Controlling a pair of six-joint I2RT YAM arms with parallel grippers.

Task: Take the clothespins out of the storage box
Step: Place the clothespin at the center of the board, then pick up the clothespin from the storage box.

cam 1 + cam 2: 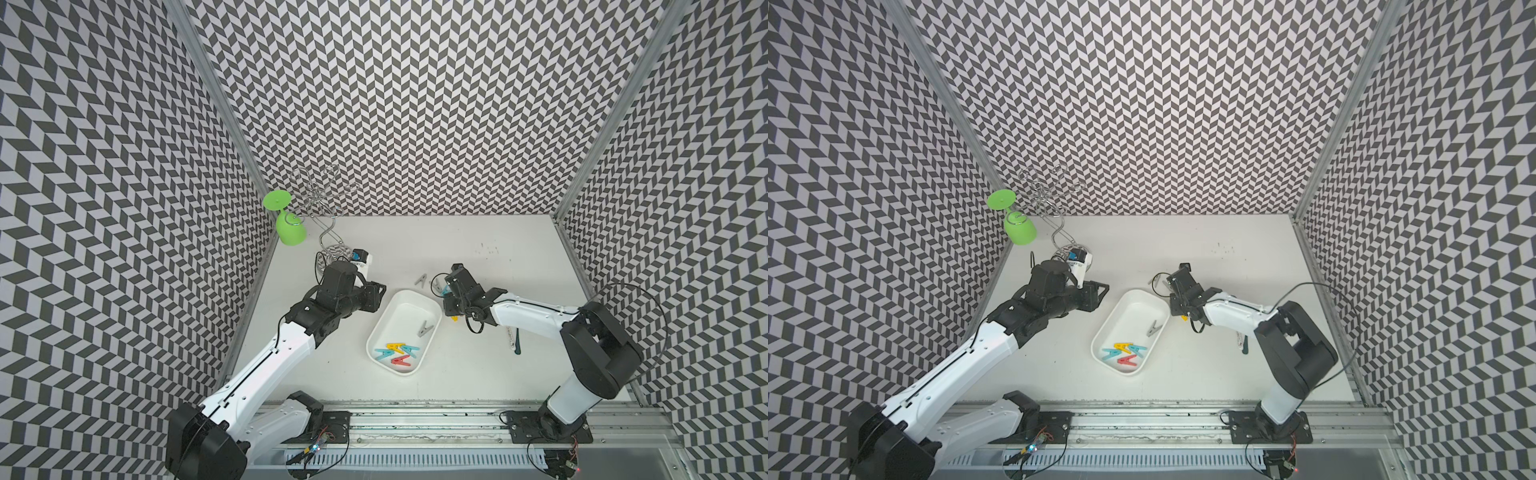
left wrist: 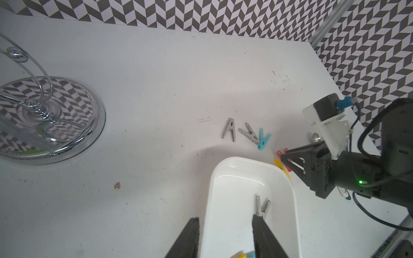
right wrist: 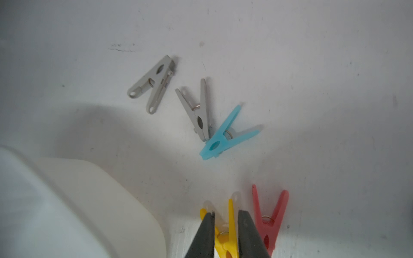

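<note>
The white storage box (image 1: 405,313) lies mid-table and holds several clothespins: a grey one (image 1: 424,329), a yellow one (image 1: 395,345), teal ones (image 1: 409,350) and a red one (image 1: 400,360). Behind the box, on the table, lie two grey clothespins (image 3: 154,82) (image 3: 199,111), a blue one (image 3: 225,138), a red one (image 3: 270,219) and a yellow one (image 3: 228,232). My right gripper (image 3: 225,214) is low over the yellow one, its fingers slightly apart on either side of it. My left gripper (image 2: 225,220) hangs open beside the box's far-left rim, holding nothing.
A chrome wire glass rack (image 1: 316,199) stands at the back left on a round mirrored base (image 2: 51,118), with a green wine glass (image 1: 286,226) hanging upside down from it. A thin dark utensil (image 1: 515,340) lies under my right arm. A metal rail runs along the front edge.
</note>
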